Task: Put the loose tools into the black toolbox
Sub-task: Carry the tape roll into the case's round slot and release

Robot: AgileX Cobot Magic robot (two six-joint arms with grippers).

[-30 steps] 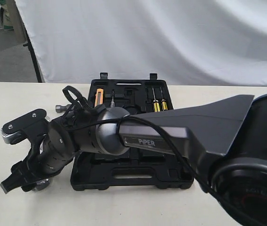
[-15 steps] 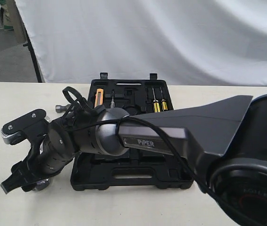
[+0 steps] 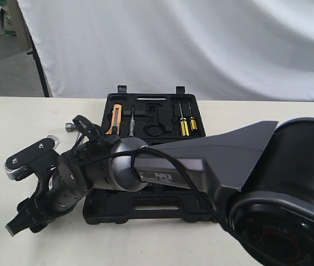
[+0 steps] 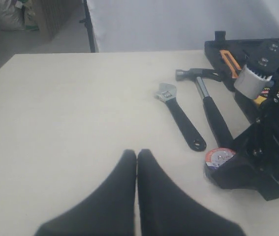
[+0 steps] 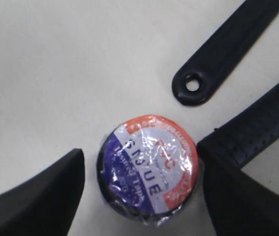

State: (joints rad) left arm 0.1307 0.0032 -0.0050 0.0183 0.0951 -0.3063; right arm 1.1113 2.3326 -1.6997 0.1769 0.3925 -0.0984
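Note:
The small black tape roll (image 5: pixel 148 167), with a red, white and blue label, lies flat on the table. My right gripper (image 5: pixel 141 156) is open and straddles it, one finger on each side with a gap on both. Beside it lie the wrench's black handle (image 5: pixel 218 59) and the hammer's handle (image 5: pixel 262 123). The left wrist view shows the whole adjustable wrench (image 4: pixel 178 115), the claw hammer (image 4: pixel 210 105) and the tape roll (image 4: pixel 219 158) left of the black toolbox (image 4: pixel 228 46). My left gripper (image 4: pixel 137 153) is shut and empty over bare table. The toolbox (image 3: pixel 157 116) lies open.
Screwdrivers with yellow handles (image 3: pixel 184 124) and an orange-handled tool (image 3: pixel 114 117) sit in the toolbox's far half. My right arm (image 3: pixel 162 172) crosses over the near half (image 3: pixel 145 209). A white backdrop hangs behind the table.
My right arm has dropped lower toward the table, bringing its open gripper down around the tape roll. More of the toolbox's far half now shows.

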